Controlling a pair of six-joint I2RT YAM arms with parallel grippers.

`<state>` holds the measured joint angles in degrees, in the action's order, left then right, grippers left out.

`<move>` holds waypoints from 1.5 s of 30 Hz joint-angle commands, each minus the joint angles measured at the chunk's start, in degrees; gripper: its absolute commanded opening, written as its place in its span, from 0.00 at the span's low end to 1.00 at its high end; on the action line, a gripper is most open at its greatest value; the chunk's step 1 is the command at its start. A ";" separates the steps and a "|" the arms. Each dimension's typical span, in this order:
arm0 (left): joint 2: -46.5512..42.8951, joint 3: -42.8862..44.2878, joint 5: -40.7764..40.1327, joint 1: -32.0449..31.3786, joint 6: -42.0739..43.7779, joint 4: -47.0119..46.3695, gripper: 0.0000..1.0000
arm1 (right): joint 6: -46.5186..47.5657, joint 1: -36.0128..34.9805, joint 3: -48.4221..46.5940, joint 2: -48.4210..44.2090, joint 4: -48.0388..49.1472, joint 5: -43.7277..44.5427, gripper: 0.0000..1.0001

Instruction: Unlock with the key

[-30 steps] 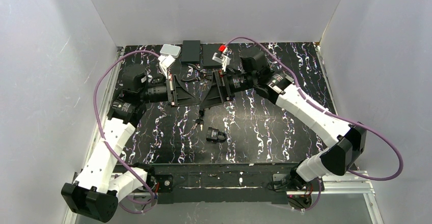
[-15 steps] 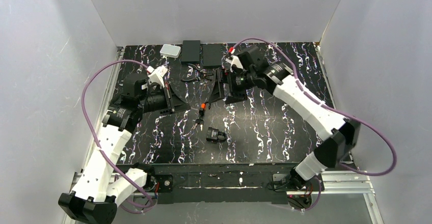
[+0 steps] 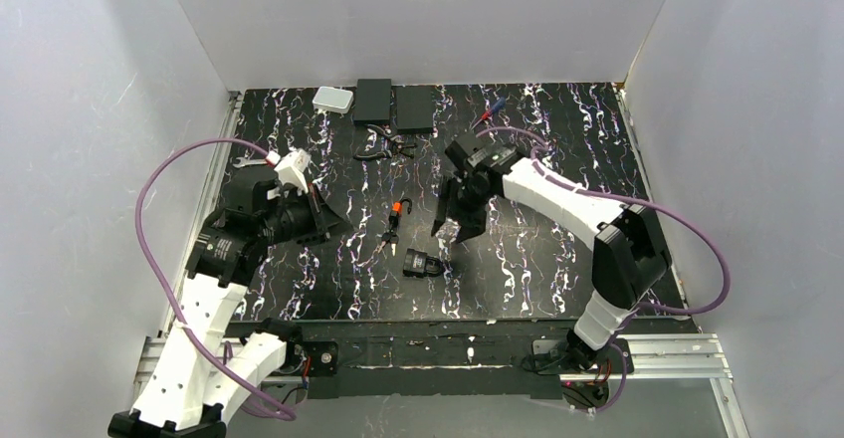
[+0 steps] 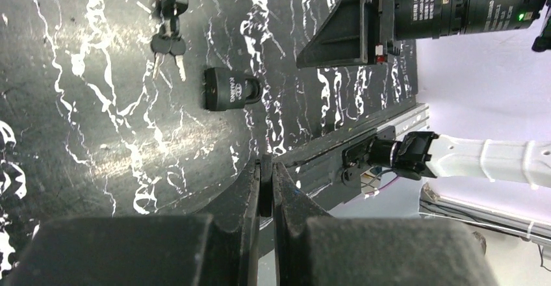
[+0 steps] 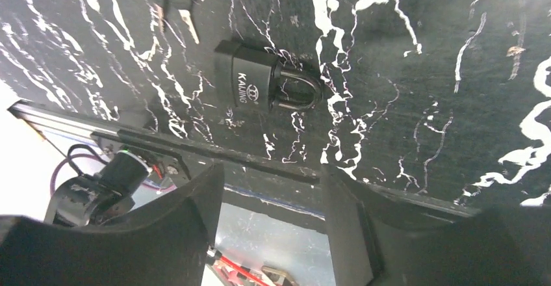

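Lock (image 3: 423,263) flat on table (image 3: 557,269), near front edge; key (image 3: 389,229) just behind it, a bit left, flat, not touching lock; left gripper (image 3: 331,223) off to left of key, jaws pressed together, holding nothing; right gripper (image 3: 455,225) above table, just right of lock, jaws spread, nothing between.

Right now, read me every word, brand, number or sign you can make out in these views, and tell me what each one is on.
"KAIJING", with a small round logo beside it: white print on the body of the black padlock; the middle letters are not sharp, so the spelling is uncertain.
White print on the right arm's black motor housing: too small to read.
Nothing else legible in any view.
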<state>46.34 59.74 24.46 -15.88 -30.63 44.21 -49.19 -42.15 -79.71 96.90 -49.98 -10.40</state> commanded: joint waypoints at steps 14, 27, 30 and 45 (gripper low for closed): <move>-5.08 -4.10 -2.37 -0.16 1.80 4.04 0.00 | 11.57 -12.92 9.59 4.24 18.08 4.42 0.35; -11.98 -8.46 -3.70 -0.10 3.17 9.33 0.00 | 12.00 -12.46 9.91 8.31 17.40 9.80 0.36; -12.56 -8.78 -3.77 -0.18 2.75 9.62 0.00 | 12.50 -11.18 9.28 9.48 17.35 10.09 0.36; -11.34 -6.47 -4.54 -0.16 4.46 12.60 0.00 | 19.06 -1.98 -11.07 20.53 9.14 10.06 0.36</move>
<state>34.55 51.39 21.04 -15.88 -27.75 54.63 -31.62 -44.39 -86.33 117.35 -35.34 -1.74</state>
